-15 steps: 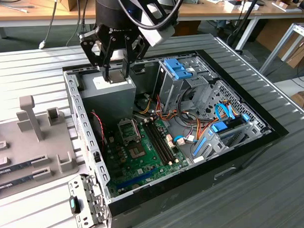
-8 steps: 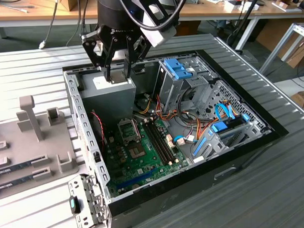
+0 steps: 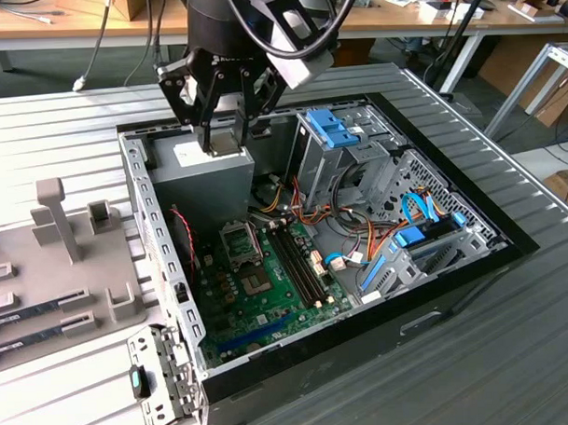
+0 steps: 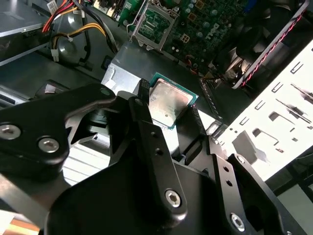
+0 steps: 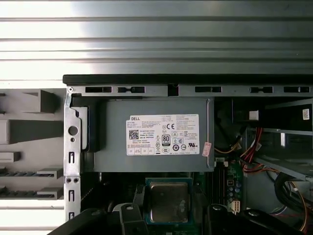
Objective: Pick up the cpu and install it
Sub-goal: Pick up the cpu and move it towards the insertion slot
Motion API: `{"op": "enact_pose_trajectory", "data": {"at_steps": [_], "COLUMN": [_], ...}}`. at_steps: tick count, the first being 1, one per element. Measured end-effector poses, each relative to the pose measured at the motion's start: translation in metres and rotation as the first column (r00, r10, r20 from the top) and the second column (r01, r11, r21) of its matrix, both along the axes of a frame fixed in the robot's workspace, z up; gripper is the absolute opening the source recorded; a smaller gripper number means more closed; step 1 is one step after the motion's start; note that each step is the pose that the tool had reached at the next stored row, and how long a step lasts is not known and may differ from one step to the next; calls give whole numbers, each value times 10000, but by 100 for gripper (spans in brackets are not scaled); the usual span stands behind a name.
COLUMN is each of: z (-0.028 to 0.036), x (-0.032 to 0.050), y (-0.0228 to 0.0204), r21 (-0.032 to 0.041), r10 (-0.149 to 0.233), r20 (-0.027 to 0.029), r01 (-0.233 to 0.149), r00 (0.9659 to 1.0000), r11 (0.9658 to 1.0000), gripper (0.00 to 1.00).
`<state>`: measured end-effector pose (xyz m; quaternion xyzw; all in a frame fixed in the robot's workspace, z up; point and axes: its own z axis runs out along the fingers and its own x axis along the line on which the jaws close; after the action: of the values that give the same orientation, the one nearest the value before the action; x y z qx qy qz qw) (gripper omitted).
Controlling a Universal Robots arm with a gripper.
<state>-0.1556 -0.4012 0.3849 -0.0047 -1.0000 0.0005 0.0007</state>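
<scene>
Ribbed grey metal forms the tabletop (image 3: 476, 355), and an open computer case (image 3: 160, 263) stands on it with its green motherboard (image 3: 259, 297) laid bare. On the exterior view's left a grey fixture (image 3: 60, 216) with upright posts is set on the tabletop, just beside the case's perforated side wall.

The hand (image 3: 225, 135) is held above the grey power supply (image 3: 203, 173), at the far corner of the case and near its rim. The cpu (image 4: 168, 104) is gripped between the two black fingers (image 4: 143, 90), which are closed narrowly on its opposite edges; its silver top and green border are seen in both wrist views. How high it hangs over the power supply cannot be told.

The silver socket frame (image 3: 240, 242) lies on the motherboard, apart from the hand, on the near side of the power supply. The room around the socket is bounded by the side wall and a red cable on the exterior view's left, and by the long memory slots (image 3: 300, 259) and a bundle of coloured cables (image 3: 293, 207) on the exterior view's right. A blue-topped drive cage (image 3: 337, 131) stands near the hand on that same side.

In the exterior view the cpu is hard to make out between the fingers, and the arm is cut off by the picture's edge. In the second wrist view the hand's black body covers much of the power supply, and the socket frame is partly cut off.
</scene>
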Motion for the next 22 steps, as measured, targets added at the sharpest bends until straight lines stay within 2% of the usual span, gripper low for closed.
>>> {"op": "enact_pose_trajectory", "data": {"at_steps": [3, 5, 12, 22], "z": [-48, -56, -73, -87], "x": [142, 164, 217, 229], "y": [-1, -1, -2, -2], "r21": [-7, -8, -11, -16], "r10": [1, 0, 0, 0], "r20": [0, 1, 0, 1], "r01": [-1, 0, 0, 0], "r00": [10000, 10000, 10000, 10000], "r11": [10000, 10000, 10000, 10000], "gripper": [47, 47, 47, 47]}}
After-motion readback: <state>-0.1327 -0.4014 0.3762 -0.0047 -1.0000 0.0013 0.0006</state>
